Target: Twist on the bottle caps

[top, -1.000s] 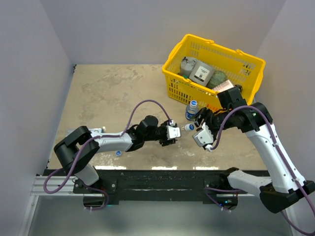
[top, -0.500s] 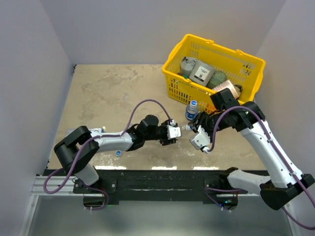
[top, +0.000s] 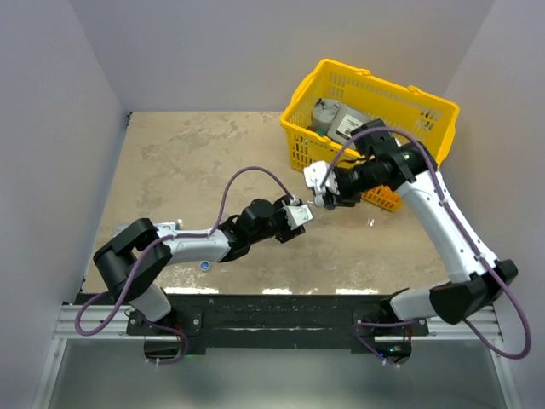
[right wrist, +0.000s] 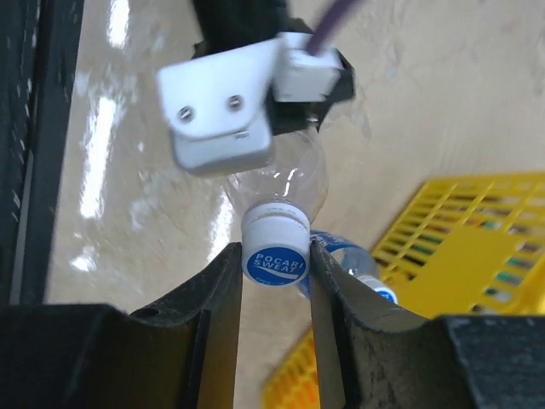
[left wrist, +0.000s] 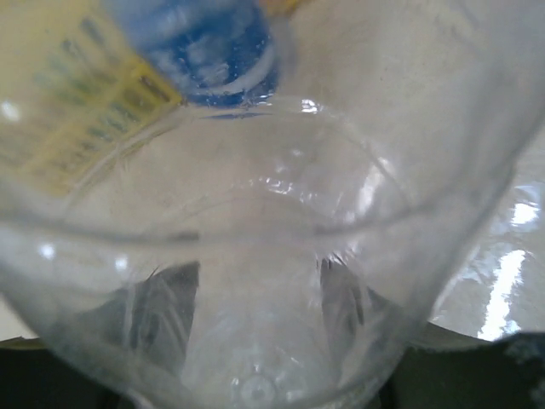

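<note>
My left gripper (top: 295, 215) is shut on the body of an unlabelled clear bottle (right wrist: 285, 183), holding it off the table, neck toward the right arm. In the left wrist view that bottle (left wrist: 272, 239) fills the frame and my dark fingers (left wrist: 170, 302) show through it. A white-sided cap with a blue top (right wrist: 275, 260) sits on the bottle's neck. My right gripper (right wrist: 274, 252) is shut on this cap, one finger on each side. Behind it stands a blue-labelled bottle (right wrist: 339, 254) with a cap on. A loose blue cap (top: 204, 265) lies near the left arm.
A yellow basket (top: 426, 98) holding grey cans and a jar stands at the back right, just behind my right gripper (top: 322, 194). The left arm's purple cable (top: 247, 177) arches above the table. Grey walls close off both sides.
My right arm swung from the near side round to the basket side, and its jaws closed on the cap of the bottle in my left gripper. The left gripper lifted slightly.
</note>
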Robot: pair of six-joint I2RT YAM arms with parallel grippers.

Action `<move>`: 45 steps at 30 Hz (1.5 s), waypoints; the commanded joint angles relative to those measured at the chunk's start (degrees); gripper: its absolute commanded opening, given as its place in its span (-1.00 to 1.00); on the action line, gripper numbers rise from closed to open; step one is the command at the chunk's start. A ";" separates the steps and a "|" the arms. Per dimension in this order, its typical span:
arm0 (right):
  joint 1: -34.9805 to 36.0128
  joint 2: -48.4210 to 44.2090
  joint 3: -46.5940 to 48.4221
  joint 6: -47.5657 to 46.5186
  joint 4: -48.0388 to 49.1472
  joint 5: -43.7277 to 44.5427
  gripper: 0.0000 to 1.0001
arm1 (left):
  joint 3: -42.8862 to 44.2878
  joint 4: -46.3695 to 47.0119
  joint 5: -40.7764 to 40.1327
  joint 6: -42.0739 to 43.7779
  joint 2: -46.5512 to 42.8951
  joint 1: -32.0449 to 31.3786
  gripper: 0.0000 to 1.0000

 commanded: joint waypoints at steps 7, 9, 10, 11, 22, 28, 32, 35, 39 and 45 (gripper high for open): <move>-4.69 6.89 -1.77 79.91 14.99 -8.98 -1.00 | 8.90 7.05 -33.93 -10.68 0.34 -1.59 -1.00; -4.35 6.01 -1.18 80.43 14.56 -7.40 -1.00 | 9.79 5.38 -34.66 -10.77 0.87 -1.67 -1.00; -4.61 6.27 -1.18 81.13 14.47 -9.66 -1.00 | 10.06 5.02 -34.83 -10.77 1.22 -1.67 -1.00; -4.53 6.44 -1.18 81.31 14.47 -9.94 -1.00 | 10.15 4.24 -35.01 -11.20 1.39 -1.67 -1.00; -15.33 16.72 32.41 50.49 7.29 -20.85 0.48 | 5.32 -0.35 -19.82 -14.72 -0.36 -0.27 -1.00; -14.72 2.79 16.22 -1.02 -6.19 -13.83 0.43 | 1.71 3.00 0.30 -10.25 -1.59 0.26 -1.00; -14.72 -11.62 0.25 -22.46 -6.27 -9.25 0.22 | 1.62 3.53 5.85 -6.82 -1.50 0.26 -1.00; -13.85 -14.99 -5.39 -29.69 -6.27 -9.86 0.17 | 1.71 3.88 7.70 -4.36 -1.59 0.26 -1.00; -8.67 -15.27 -7.06 -31.54 -6.27 -7.66 0.18 | 2.41 3.44 9.11 -0.67 -1.85 0.26 -1.00; -5.85 -14.04 -6.54 -32.33 -6.19 -7.84 0.20 | 3.20 2.65 10.43 3.21 -1.86 0.17 -1.00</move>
